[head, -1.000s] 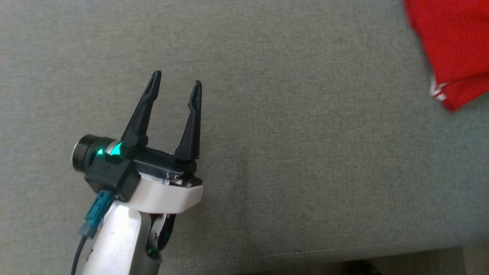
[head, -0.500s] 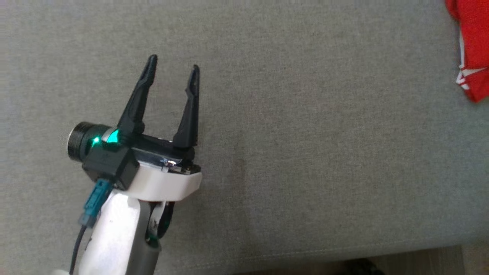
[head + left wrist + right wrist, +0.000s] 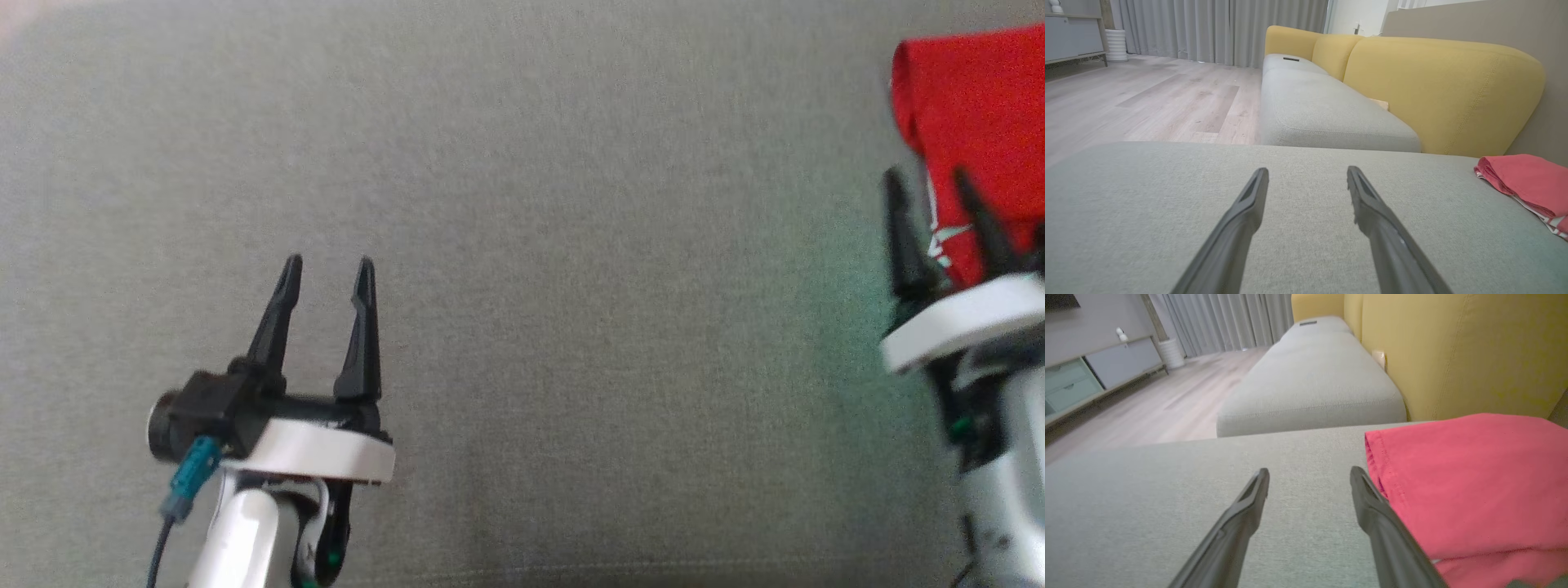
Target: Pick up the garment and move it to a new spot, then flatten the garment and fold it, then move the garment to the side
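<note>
The right gripper (image 3: pixel 927 175), lately shut, is now spread wide and empty. The folded red garment (image 3: pixel 971 106) is left at the grey cushion's (image 3: pixel 571 245) right edge. The left gripper (image 3: pixel 328 265) is likewise open and empty. The task is judged finished.

Head looks straight down; low wrist views share grey cushion (image 3: pixel 571 245).

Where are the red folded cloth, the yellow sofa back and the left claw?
Folded red garment (image 3: pixel 1466 482), right wrist view, on its flat top layer.
Yellow fabric sofa backrest (image 3: pixel 1437 85), left wrist view, on the nearest cushion's front.
Left gripper (image 3: pixel 328 261), head view, midway between its dark fingertips.
</note>
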